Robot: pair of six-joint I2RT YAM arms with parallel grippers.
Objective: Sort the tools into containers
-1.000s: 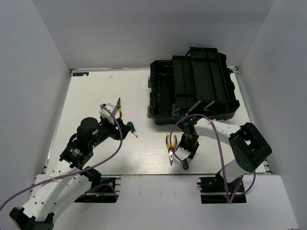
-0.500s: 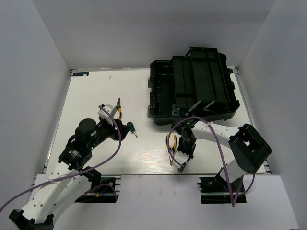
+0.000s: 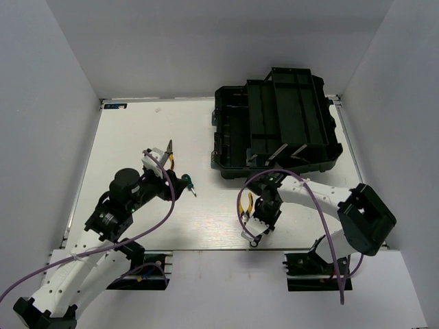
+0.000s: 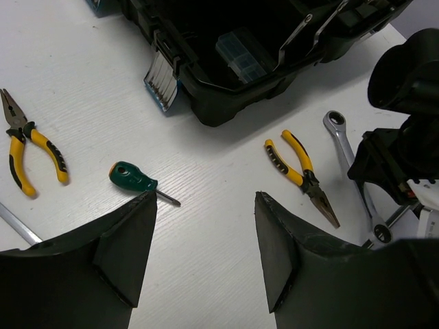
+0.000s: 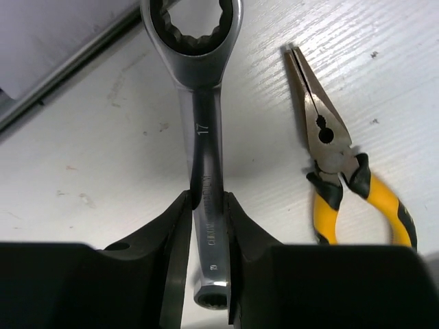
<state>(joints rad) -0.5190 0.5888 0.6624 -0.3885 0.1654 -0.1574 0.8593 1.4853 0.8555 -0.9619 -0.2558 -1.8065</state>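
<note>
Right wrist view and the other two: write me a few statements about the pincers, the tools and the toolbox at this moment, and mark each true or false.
1. The right pincer is closed on the shank of a silver wrench. True.
2. The left pincer holds the green-handled screwdriver. False: its jaws stand open with nothing between them, and the screwdriver lies on the table.
3. Yellow-handled pliers lie beside the gripped wrench. True.
4. The toolbox has its lid shut. False: it stands open, with its inside showing.
</note>
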